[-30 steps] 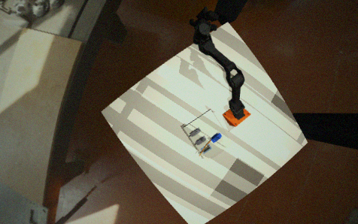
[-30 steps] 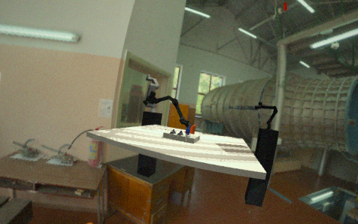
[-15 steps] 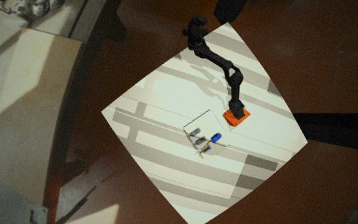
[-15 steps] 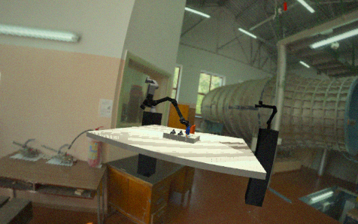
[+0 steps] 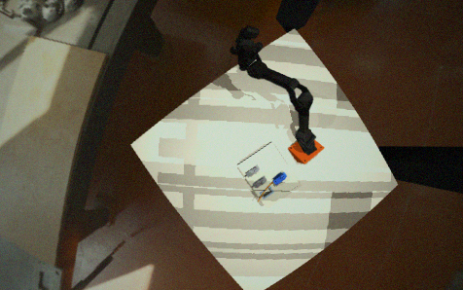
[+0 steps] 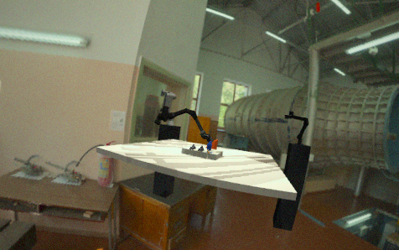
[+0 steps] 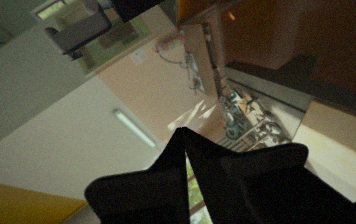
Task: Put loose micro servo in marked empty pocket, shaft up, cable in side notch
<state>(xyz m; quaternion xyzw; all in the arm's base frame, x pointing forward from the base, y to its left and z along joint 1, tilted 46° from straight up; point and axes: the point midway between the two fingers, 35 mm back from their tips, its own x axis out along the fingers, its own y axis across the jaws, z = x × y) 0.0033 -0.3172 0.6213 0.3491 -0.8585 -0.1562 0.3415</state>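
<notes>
My gripper (image 7: pixel 181 131) is shut and empty, its fingertips meeting in the wrist view. It is raised at the far end of the arm, well away from the deck. The blue servo (image 5: pixel 280 178) (image 6: pixel 209 146) is at the deck (image 5: pixel 268 157) (image 6: pixel 202 154), to the right of the row of grey servos. Its orange cable (image 5: pixel 264 193) runs to the lower left across one of the grey servos and reaches the deck's edge. In the exterior view the servo stands taller than the grey ones. Whether its ears lie flat cannot be told.
Three grey servos (image 5: pixel 252 170) (image 5: pixel 259 182) sit on the deck's left part. The arm's orange base plate (image 5: pixel 315 153) (image 6: pixel 215 143) is just beyond the deck. Black posts (image 6: pixel 168 132) (image 6: pixel 293 176) stand by the white table (image 5: pixel 209 214) (image 6: pixel 251 174). The right-hand post carries another small black arm (image 6: pixel 305 126).
</notes>
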